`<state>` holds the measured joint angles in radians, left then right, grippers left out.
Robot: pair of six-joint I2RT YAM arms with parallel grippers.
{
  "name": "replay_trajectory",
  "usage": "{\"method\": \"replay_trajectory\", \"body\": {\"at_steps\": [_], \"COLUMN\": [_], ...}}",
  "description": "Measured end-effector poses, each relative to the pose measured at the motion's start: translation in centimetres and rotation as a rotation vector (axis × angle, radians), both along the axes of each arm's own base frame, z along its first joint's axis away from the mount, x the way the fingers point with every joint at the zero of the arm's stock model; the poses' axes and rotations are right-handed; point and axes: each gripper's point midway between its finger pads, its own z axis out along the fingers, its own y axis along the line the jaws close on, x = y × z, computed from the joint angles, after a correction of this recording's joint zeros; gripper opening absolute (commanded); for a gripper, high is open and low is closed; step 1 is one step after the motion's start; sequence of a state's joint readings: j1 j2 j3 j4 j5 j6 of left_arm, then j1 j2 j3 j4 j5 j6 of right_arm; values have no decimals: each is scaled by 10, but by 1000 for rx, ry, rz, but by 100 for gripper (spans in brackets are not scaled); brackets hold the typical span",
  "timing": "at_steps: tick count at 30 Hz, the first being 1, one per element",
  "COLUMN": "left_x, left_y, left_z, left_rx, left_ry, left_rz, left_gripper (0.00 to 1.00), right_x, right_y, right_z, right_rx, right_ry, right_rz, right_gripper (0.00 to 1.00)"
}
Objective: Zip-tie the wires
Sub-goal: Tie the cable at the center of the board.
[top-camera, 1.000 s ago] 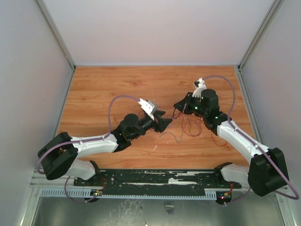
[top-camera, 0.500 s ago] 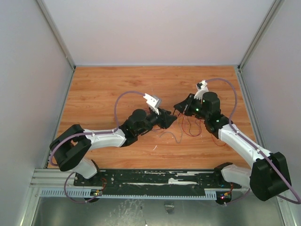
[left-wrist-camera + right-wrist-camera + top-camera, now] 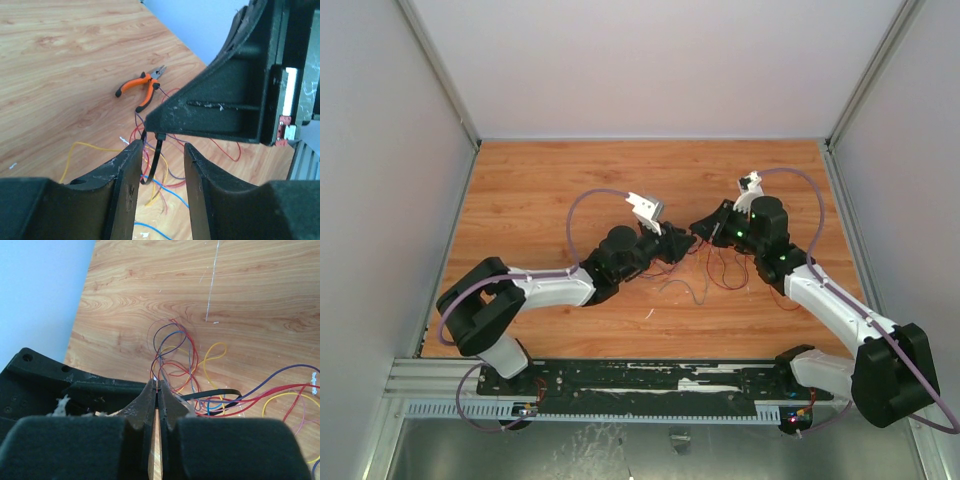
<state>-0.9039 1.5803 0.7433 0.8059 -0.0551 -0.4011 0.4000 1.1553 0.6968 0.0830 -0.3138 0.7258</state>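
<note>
Two hands meet almost tip to tip above the wooden tabletop (image 3: 60,60). The left hand (image 3: 161,150) is released: its fingers stand parted, and the zip tie (image 3: 158,157) hangs upright in the gap, touching neither finger as far as the wrist view shows. The tie's small head sits right under the tip of the right hand (image 3: 157,386), which is clenched, its fingertips pressed flat together. Thin strands rise to those tips too, and I cannot tell whether it pinches the tie, the wires or both. The wires (image 3: 176,362), red, yellow, blue and purple, lie in loose loops on the wood beneath the two hands, and the tie's lower part curves among them. Orange-handled pliers (image 3: 142,89) lie at the far edge of the tangle.
</note>
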Motion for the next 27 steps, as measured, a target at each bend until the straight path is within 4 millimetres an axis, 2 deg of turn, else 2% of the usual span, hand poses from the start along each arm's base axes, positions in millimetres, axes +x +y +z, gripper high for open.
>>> {"method": "replay_trajectory", "body": {"at_steps": [7,13,19,27], "left_x": [12,14,15,15], "left_y": [2,2,1,-1], "left_z": [6,-1,-9,-6], "left_rx": [-9,4,16,6], "left_ry": [-10,-2,9,7], "left_rz": [37,39,38,36], "left_gripper": [41,41,37,34], "right_x": [1,1,0,-1], "right_y": [0,0,0,3], "right_z": [2,0,-3,-3], "right_rx": [10,18,28,51], "right_ry": [-4,0,12,14], "right_rz": [-7,-9,-14,-23], "right_gripper": [0,0,0,0]}}
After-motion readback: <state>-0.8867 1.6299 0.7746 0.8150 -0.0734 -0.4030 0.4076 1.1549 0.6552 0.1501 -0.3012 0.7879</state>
